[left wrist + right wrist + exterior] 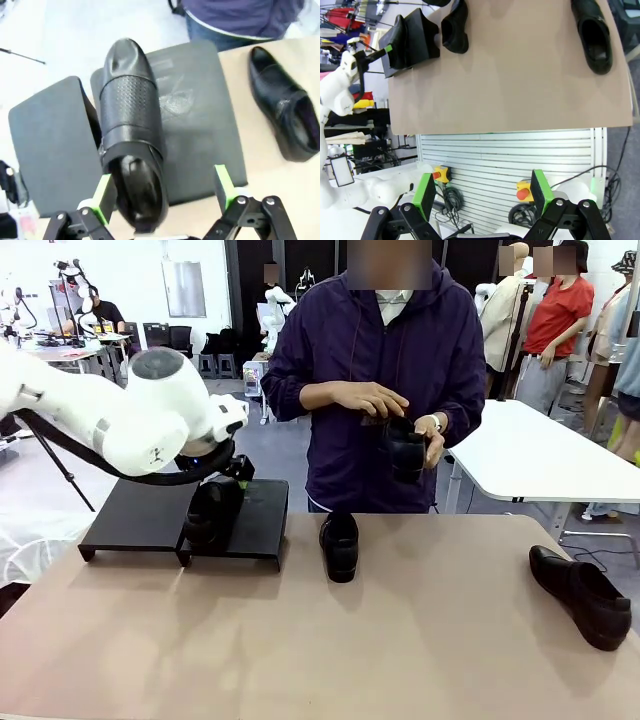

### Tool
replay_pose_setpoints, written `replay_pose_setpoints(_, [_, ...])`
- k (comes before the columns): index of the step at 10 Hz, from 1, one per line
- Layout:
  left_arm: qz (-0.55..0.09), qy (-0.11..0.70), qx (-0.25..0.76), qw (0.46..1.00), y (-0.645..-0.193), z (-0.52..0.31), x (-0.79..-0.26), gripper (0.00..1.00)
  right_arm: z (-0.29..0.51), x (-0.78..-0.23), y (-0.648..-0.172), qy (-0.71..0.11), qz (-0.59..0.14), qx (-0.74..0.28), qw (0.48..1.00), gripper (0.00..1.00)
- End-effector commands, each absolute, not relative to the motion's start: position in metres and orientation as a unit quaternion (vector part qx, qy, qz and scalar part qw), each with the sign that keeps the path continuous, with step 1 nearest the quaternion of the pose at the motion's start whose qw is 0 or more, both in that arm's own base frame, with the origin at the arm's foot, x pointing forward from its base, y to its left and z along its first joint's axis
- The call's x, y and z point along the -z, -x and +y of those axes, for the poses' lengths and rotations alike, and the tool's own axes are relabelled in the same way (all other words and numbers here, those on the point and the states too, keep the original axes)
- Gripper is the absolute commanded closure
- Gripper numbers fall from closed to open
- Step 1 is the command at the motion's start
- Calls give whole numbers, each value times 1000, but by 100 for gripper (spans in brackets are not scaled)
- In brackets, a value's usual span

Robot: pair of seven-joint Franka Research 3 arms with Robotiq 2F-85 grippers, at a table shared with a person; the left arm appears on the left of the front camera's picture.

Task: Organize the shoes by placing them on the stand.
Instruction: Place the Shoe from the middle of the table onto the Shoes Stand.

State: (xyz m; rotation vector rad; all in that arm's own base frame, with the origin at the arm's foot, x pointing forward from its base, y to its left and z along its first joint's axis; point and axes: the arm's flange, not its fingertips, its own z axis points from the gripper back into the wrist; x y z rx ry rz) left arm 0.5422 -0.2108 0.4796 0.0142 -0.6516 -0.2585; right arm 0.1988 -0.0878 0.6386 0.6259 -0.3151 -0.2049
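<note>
Shoe point(131, 135) sits on stand point(200, 125), right platform's left half. Left gripper point(164, 181) spread wide around heel, holding nothing; I'd lift straight up, no nudging. Right gripper point(482, 182) spread too, empty.

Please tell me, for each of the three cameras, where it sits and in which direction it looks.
Front view: fixed on the robot's side, facing across the table at the person; the left arm shows.
Left wrist view: on the left arm, looking down at a shoe on the stand; the open left gripper shows.
Right wrist view: above the table's near side, looking down; the open right gripper shows.
Shared: all three show the stand and the table.
</note>
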Motion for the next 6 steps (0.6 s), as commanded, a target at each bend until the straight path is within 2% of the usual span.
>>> replay_pose_setpoints(1, [-253, 18, 199, 947, -494, -172, -532, 0, -87, -643, -199, -316, -157, 93, 931, 0])
replay_pose_setpoints(2, [-217, 11, 220, 951, -469, -161, -554, 0, -87, -643, -199, -316, -157, 93, 931, 0])
replay_pose_setpoints(4, [-164, 68, 276, 945, -401, -135, -590, 0, -87, -643, -199, -316, -157, 93, 931, 0])
replay_pose_setpoints(6, [-138, 151, 232, 951, -346, -68, -624, 0, -87, -643, -199, -316, -157, 93, 931, 0])
